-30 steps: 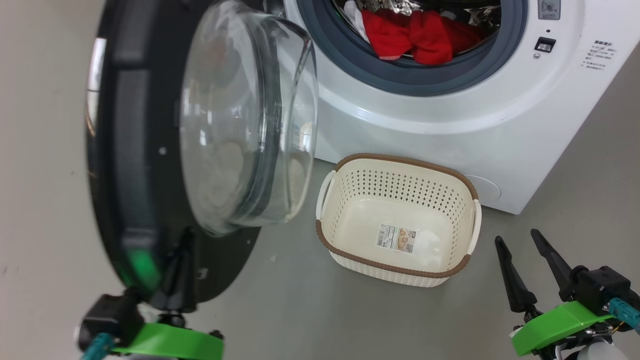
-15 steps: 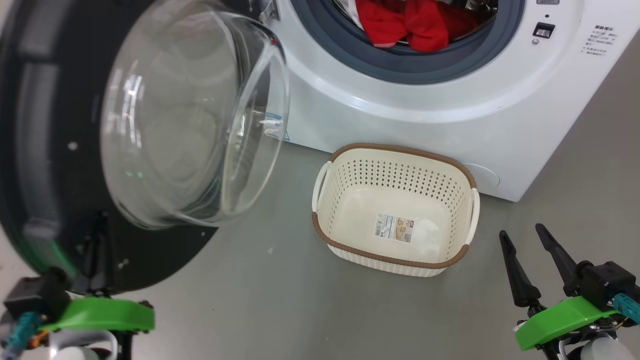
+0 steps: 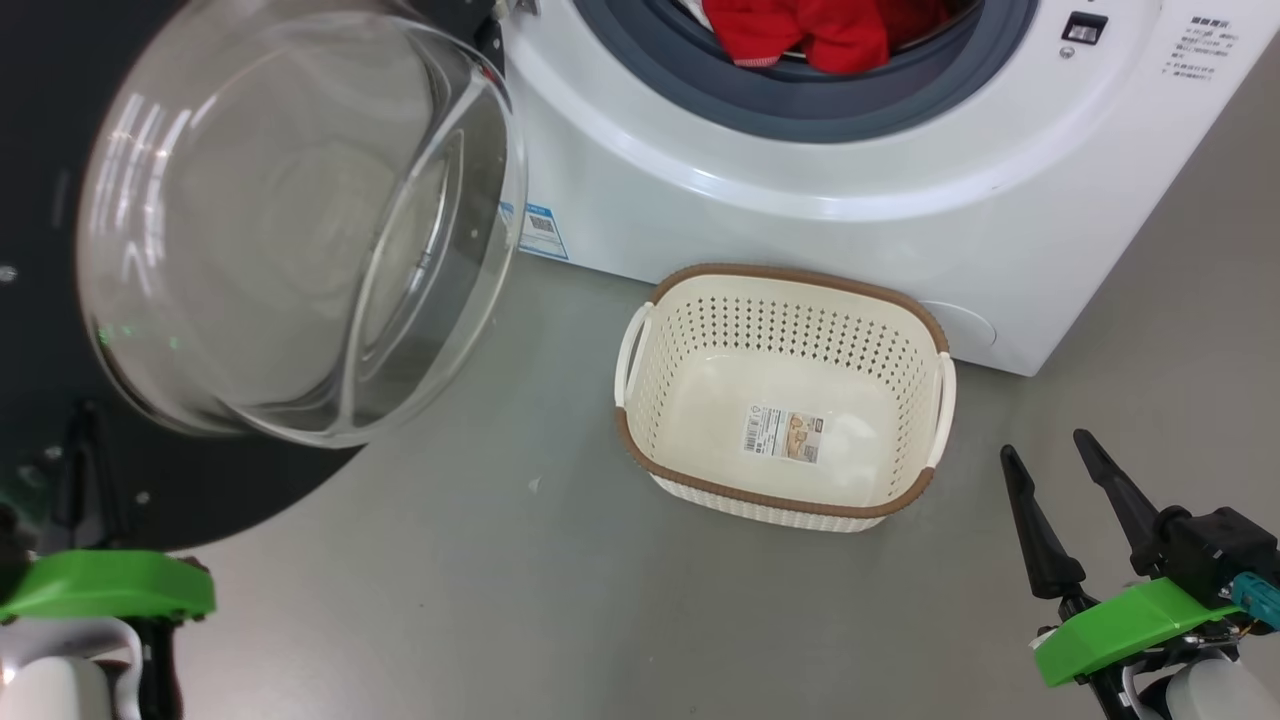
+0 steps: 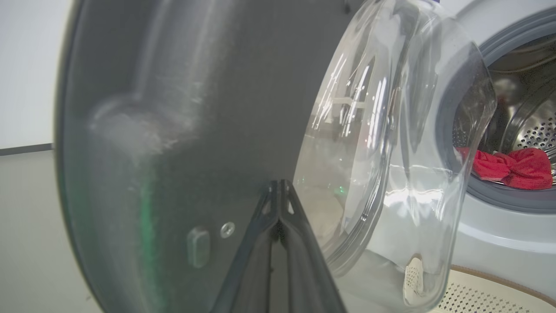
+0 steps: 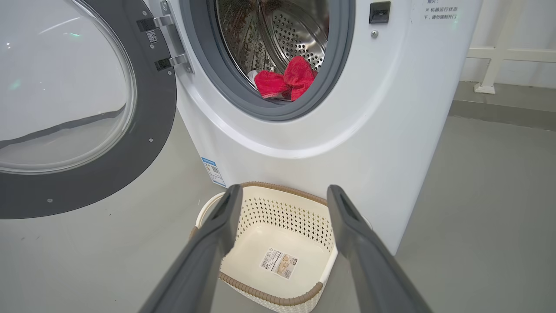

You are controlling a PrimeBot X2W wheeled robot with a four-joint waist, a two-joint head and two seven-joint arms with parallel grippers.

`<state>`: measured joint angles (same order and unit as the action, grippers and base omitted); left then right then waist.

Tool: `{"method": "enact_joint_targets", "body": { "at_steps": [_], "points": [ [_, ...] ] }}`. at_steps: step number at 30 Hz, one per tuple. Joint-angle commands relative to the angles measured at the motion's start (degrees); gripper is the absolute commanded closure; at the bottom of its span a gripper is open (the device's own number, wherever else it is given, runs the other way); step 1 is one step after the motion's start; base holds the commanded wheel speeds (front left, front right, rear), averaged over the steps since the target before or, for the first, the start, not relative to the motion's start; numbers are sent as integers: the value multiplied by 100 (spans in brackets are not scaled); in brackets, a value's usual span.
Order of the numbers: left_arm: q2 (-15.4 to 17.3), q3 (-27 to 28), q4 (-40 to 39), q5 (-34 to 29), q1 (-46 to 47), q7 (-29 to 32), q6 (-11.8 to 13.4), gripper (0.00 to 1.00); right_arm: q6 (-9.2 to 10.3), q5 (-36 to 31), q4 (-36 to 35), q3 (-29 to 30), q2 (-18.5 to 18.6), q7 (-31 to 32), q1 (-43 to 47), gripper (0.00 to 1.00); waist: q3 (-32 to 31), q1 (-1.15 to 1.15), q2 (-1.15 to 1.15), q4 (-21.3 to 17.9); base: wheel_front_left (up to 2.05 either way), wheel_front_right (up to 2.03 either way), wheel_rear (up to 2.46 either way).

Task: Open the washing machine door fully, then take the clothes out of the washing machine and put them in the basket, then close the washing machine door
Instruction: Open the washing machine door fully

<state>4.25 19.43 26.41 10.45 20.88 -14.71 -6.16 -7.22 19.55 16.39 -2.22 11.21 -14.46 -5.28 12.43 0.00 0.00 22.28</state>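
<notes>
Step in hand: opening fully. The left tool [image 4: 279, 187], fingers together, is bearing on the inner face of the round, black-rimmed, glass-bowled washing machine door [image 3: 290, 220]. Advice: push steadily along the hinge arc, tips on the flat rim and off the glass. The right tool [image 5: 284, 191], fingers apart, is hanging empty near the cream perforated plastic basket [image 3: 800, 275]. The red fabric clothes [image 5: 284, 80] are lying in the drum. Blue sticker [image 3: 540, 228], basket label [image 3: 785, 433] and Chinese panel print [image 5: 438, 13] are too small to read.

Door [image 3: 290, 220] hangs open, red clothes [image 3: 800, 30] lie inside the washing machine [image 3: 800, 190], cream basket [image 3: 790, 275] stands before it.
</notes>
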Motion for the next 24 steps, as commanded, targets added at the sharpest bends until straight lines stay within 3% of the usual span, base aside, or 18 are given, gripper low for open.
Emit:
{"method": "enact_joint_targets", "body": {
  "at_steps": [1,24],
  "points": [
    [351,342,13,-86,224,-29,-6,100,-26,-79,-163,-136,104,-53,-149,0,51,0,0,-14,0,0,0],
    [693,1049,1043,-370,918,-29,-93,100,-26,-15,-193,-209,137,-54,-225,0,174,0,0,-117,0,0,0]
  ]
}}
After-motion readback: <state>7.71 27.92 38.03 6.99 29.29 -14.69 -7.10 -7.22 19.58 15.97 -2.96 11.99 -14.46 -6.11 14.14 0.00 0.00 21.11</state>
